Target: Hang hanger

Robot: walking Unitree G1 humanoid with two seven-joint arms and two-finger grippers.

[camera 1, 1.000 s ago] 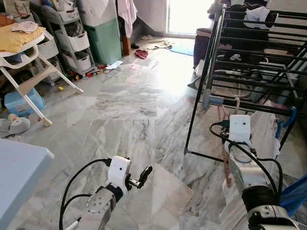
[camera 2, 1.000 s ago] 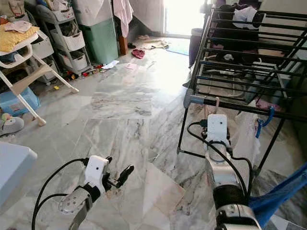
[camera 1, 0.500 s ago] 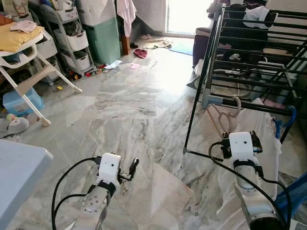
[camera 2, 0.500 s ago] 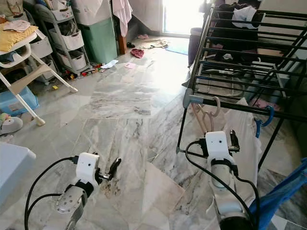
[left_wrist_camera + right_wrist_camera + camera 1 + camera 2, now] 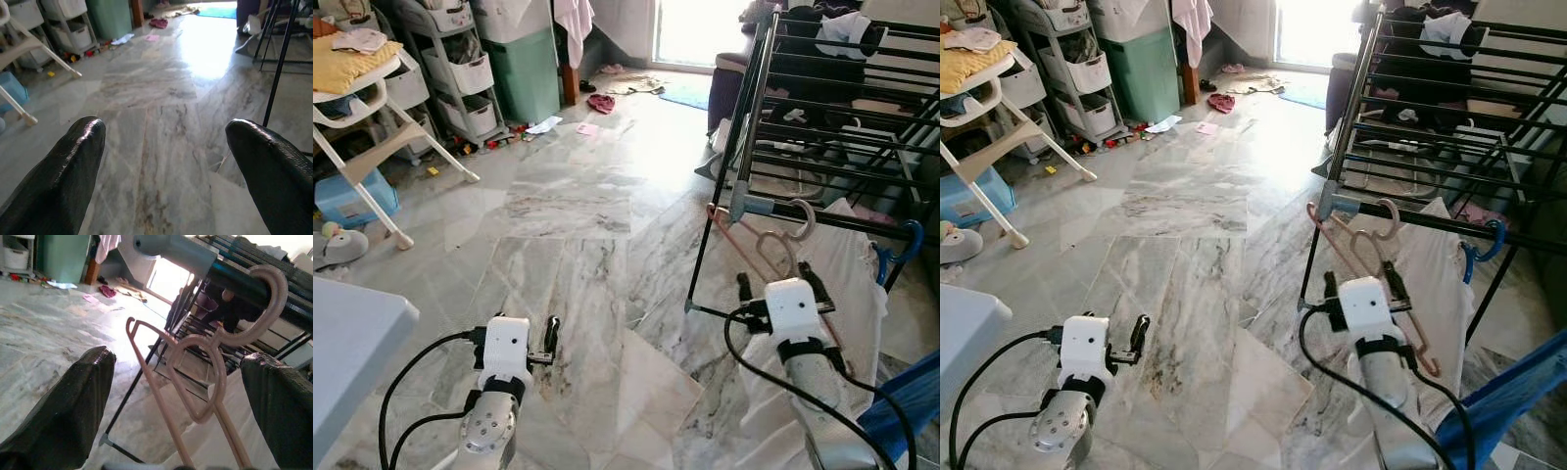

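Pink plastic hanger (image 5: 1371, 257) hooked over front rail of black drying rack (image 5: 1430, 127), at right. Hook points up and wraps rail; long body slants down, toward near right. Right gripper (image 5: 773, 279) just below, fingers spread, not holding it, likely job done. Left gripper (image 5: 549, 338) idle over marble floor (image 5: 578, 196), fingers spread.

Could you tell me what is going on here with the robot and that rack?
The robot stands at a drying rack on a marble floor. A pink hanger hangs by its hook on the rack's front bar. The right gripper sits just below the hook, open, with the hanger's neck between its fingers, apparently not clamped. The left gripper hovers open and empty over the floor. The hanging looks done.
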